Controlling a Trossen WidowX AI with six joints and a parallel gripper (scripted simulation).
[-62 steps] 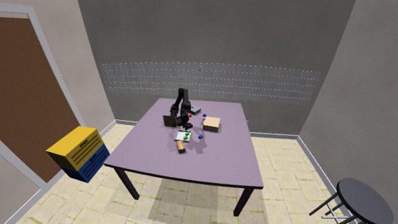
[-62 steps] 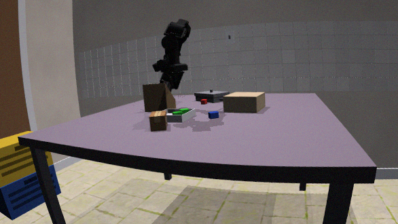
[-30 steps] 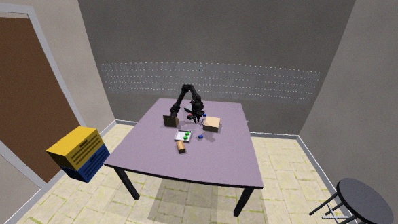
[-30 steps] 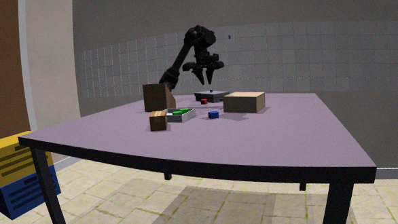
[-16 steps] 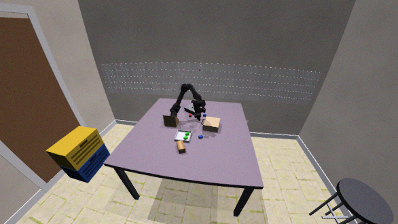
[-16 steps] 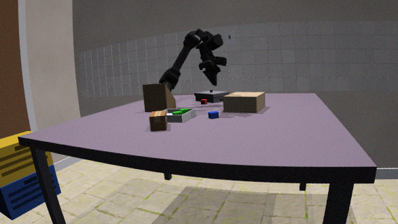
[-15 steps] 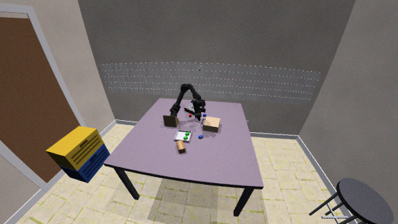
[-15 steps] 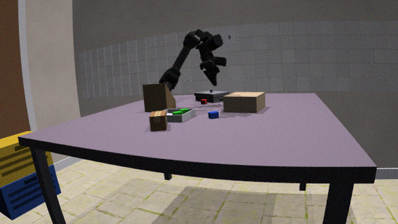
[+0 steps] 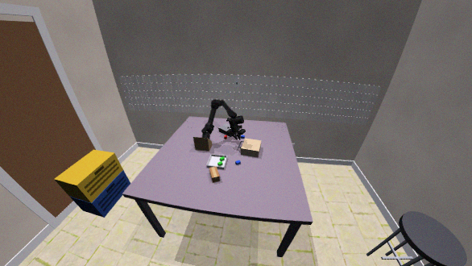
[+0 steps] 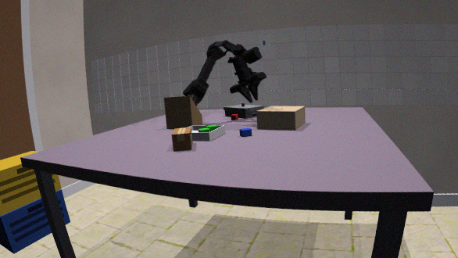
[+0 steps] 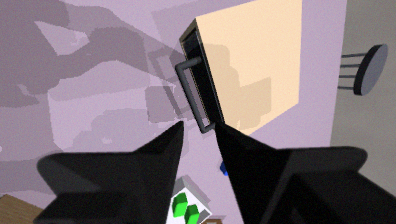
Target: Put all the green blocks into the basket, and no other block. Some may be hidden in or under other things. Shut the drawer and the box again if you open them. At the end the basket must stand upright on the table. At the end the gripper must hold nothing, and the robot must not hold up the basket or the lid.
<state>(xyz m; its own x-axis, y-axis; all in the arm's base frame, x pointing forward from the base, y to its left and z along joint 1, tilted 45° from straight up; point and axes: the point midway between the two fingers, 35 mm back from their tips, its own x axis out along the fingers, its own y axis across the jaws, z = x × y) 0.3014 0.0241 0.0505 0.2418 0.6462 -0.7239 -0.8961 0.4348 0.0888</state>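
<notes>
Two fingers of the hand [image 9: 238, 137] [image 10: 253, 100] [image 11: 199, 124] stood partly spread, nothing btwn them, tips pointing down above the bench [image 9: 266, 181] [image 10: 273, 168] [image 11: 320, 125]. Nr them, lower down, was the handle [image 9: 239, 145] [image 11: 190, 92] of the tan drawer unit [image 9: 251, 144] [image 10: 279, 118] [image 11: 260, 55]. A red block [image 9: 225, 137] [image 10: 234, 116] & a blue one [image 9: 242, 136] lay nr the hand's side of the unit, w/ a low dark box [image 10: 243, 111] farther back. Basket [image 9: 208, 165] [image 10: 201, 137] [image 11: 186, 181] stood upright on the bench, 2 green blocks [image 9: 220, 164] [image 10: 204, 130] [image 11: 180, 205] inside. A 2nd blue block [image 9: 238, 162] [image 10: 245, 132] lay apart from it; a small carton [image 9: 214, 174] [image 10: 182, 139] stood just beside it, & a brown box [image 9: 202, 143] [image 10: 177, 113] nr the arm's base

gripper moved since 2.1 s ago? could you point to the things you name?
Yes. In the exterior view the gripper [image 9: 238, 137] [image 10: 253, 101] [image 11: 199, 125] has gone right, from beside the brown upright block [image 9: 202, 143] [image 10: 177, 112] toward the tan box [image 9: 251, 147] [image 10: 280, 118] [image 11: 260, 55].
</notes>
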